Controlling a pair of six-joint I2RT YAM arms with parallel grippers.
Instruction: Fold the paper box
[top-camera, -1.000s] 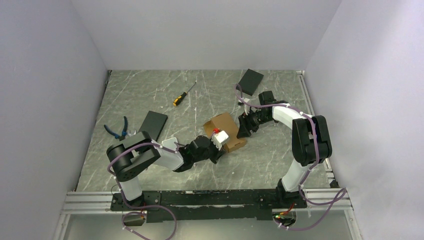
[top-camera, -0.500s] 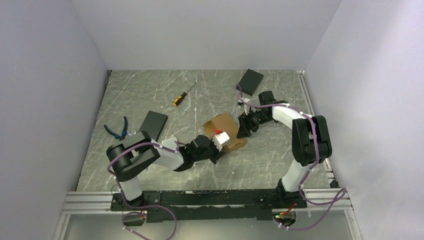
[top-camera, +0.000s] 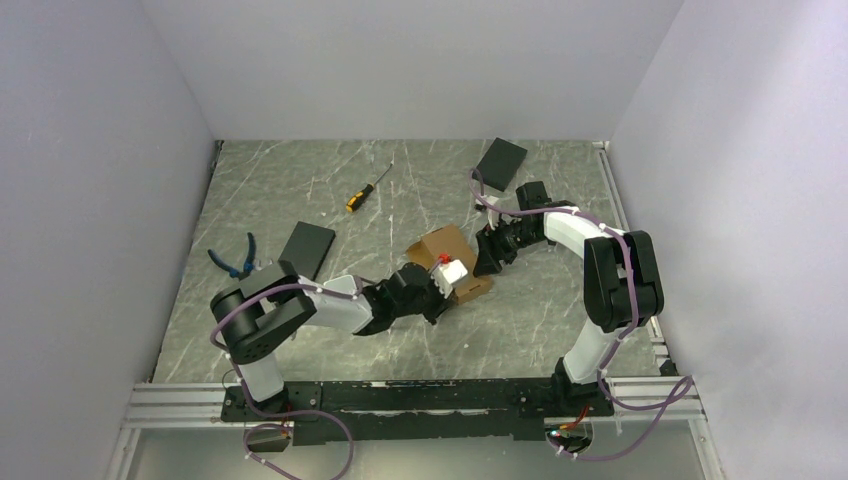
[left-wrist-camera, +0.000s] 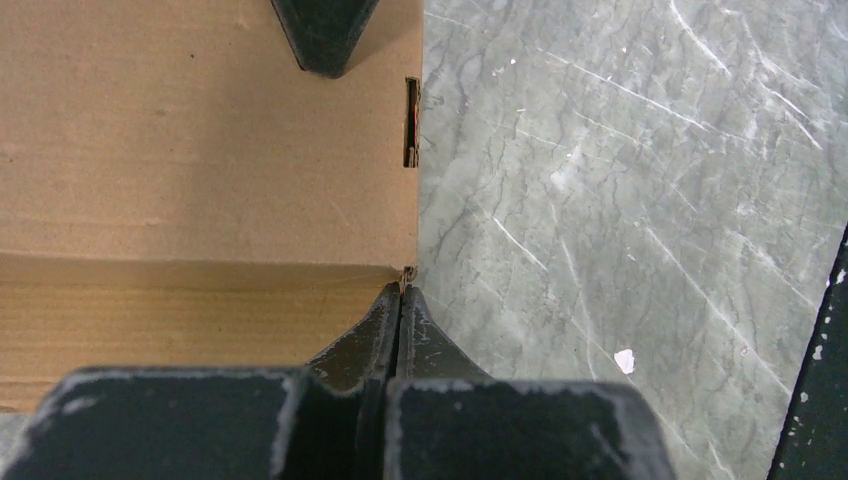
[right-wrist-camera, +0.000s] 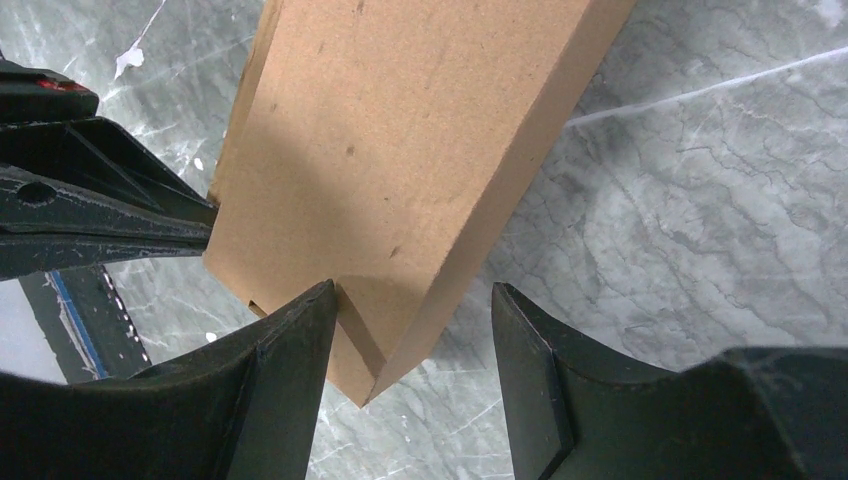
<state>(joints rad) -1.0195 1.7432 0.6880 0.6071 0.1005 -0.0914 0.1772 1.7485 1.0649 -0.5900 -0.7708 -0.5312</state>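
Note:
The tan paper box (top-camera: 447, 250) lies mid-table as a partly formed carton, between both arms. My left gripper (left-wrist-camera: 402, 288) is shut, its joined tips pressed against the near left corner of the box (left-wrist-camera: 200, 150), where the top panel meets the side wall. My right gripper (right-wrist-camera: 413, 295) is open around the box's opposite corner (right-wrist-camera: 400, 150); its left finger (right-wrist-camera: 290, 340) touches the cardboard, and its right finger stands clear. From above, the left gripper (top-camera: 449, 287) is at the box's near side and the right gripper (top-camera: 484, 262) at its right side.
One black flat slab (top-camera: 306, 250) lies left of the box, and another (top-camera: 501, 163) at the back right. A yellow-handled screwdriver (top-camera: 368, 188) lies at the back, and blue pliers (top-camera: 235, 257) at the left. White walls close in three sides of the grey marble table (top-camera: 300, 200).
My left arm has pushed slightly forward and right, against the box's near corner. The right arm and the box have hardly moved.

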